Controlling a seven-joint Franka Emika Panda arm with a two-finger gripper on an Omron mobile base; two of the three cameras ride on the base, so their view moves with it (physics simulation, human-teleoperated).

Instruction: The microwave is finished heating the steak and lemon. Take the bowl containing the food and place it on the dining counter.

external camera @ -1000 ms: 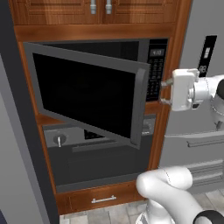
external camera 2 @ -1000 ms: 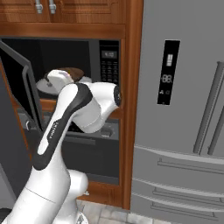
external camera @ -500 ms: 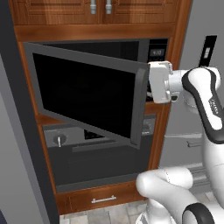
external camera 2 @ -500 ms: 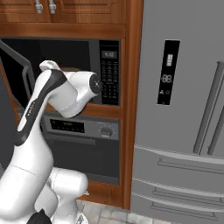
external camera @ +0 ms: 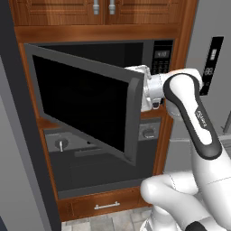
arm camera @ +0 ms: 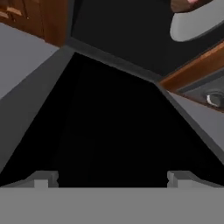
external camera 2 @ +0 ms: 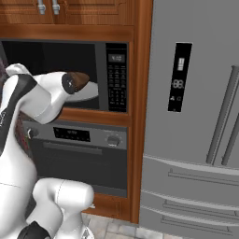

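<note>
The microwave [external camera 2: 116,74] stands open, its black glass door [external camera: 85,108] swung out toward me. Inside, the brown bowl [external camera 2: 82,79] sits on a white turntable plate [external camera 2: 91,92], partly hidden by my arm. In the hand view the bowl's edge [arm camera: 183,5] shows at the top right over the plate [arm camera: 197,22], with a pinkish sliver of steak at the frame's top. The lemon is hidden and the dining counter is out of view. My gripper [arm camera: 111,179] is open, facing the door's inner glass at close range. My white hand [external camera: 151,88] sits just behind the door's free edge.
A knobbed oven [external camera 2: 79,140] sits below the microwave, with a drawer [external camera: 106,205] under it. A steel fridge [external camera 2: 196,140] fills the right side. Wood cabinets [external camera: 103,9] hang above. The open door blocks the left of the microwave opening.
My arm has swung left from in front of the fridge to the door's free edge. The gripper has stayed open. The door has swung further open.
</note>
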